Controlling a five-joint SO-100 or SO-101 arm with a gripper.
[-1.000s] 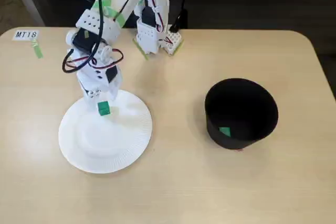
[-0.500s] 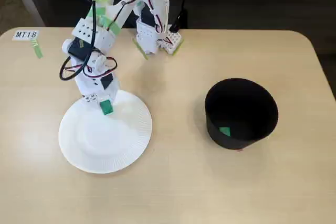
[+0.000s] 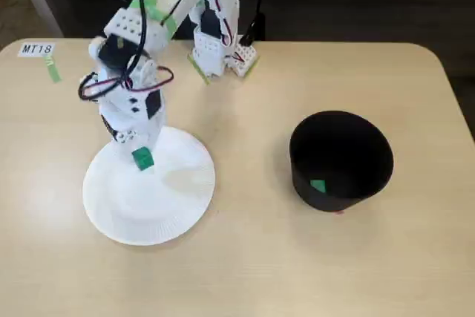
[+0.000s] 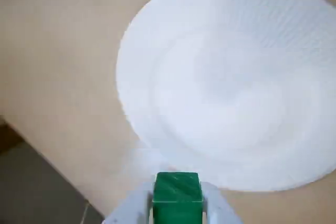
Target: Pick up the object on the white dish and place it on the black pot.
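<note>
My gripper [image 3: 141, 154] is shut on the green cube [image 3: 142, 158] and holds it above the back left part of the white dish [image 3: 167, 213]. In the wrist view the cube [image 4: 177, 195] sits clamped between the two white fingertips [image 4: 134, 205] at the bottom edge, with the dish [image 4: 231, 82] below it, bare. The black pot [image 3: 375, 172] stands to the right of the dish in the fixed view. A second green block [image 3: 318, 185] lies inside the pot.
The arm's base [image 3: 219, 53] stands at the back middle of the table. A white label marked MT18 [image 3: 37, 49] and a green tape strip [image 3: 53, 72] lie at the back left corner. The table edge runs close to the dish in the wrist view.
</note>
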